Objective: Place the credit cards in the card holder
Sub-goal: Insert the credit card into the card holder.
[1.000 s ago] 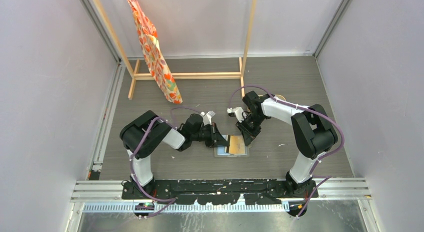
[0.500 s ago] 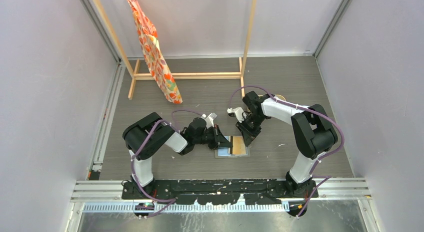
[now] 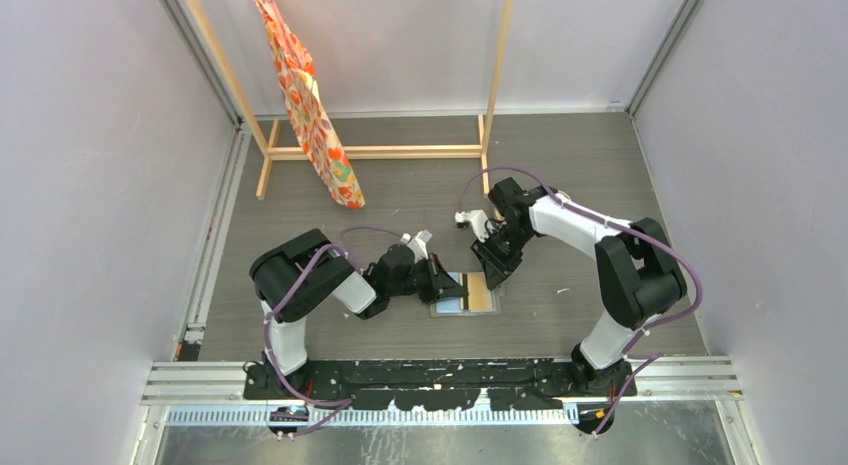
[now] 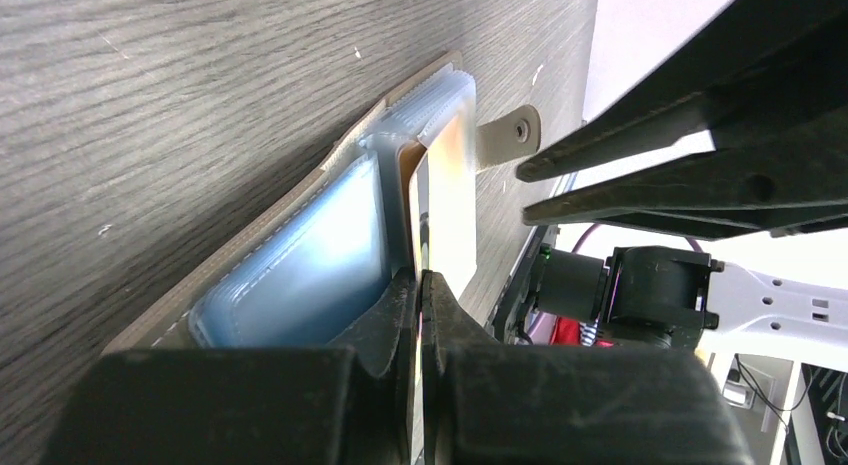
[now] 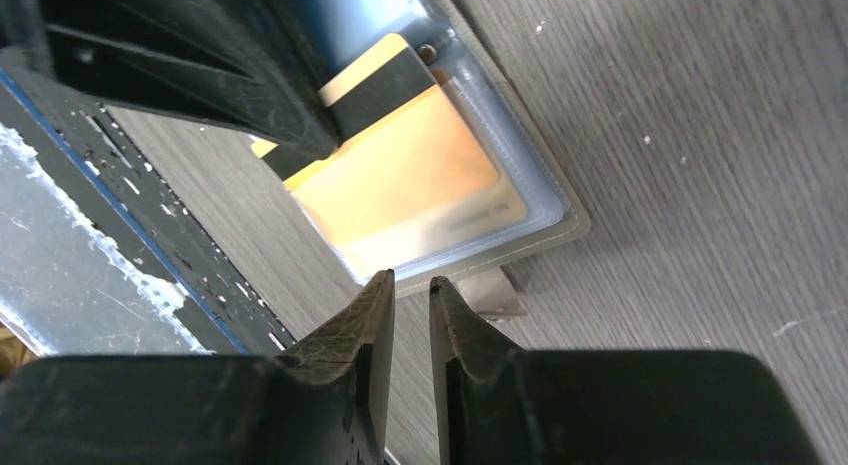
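The card holder (image 3: 450, 305) lies open on the table between the arms, pale blue inside (image 4: 300, 255), its snap tab (image 4: 508, 135) sticking out. My left gripper (image 3: 443, 282) is shut on a gold credit card (image 4: 448, 200) with a dark stripe (image 5: 365, 90). The card lies over the holder's right half, its far end inside a clear pocket (image 5: 420, 175). My right gripper (image 3: 495, 277) hovers just above the holder's far edge by the tab (image 5: 492, 291). Its jaws (image 5: 410, 285) stand a narrow gap apart and hold nothing.
A wooden rack (image 3: 380, 152) with an orange patterned cloth (image 3: 305, 95) hanging on it stands at the back. The black base rail (image 3: 440, 375) runs along the near edge. Grey walls close in both sides.
My left gripper has moved right toward the holder with the card in it, and the card now lies further over the holder. My right gripper has stayed nearly in place.
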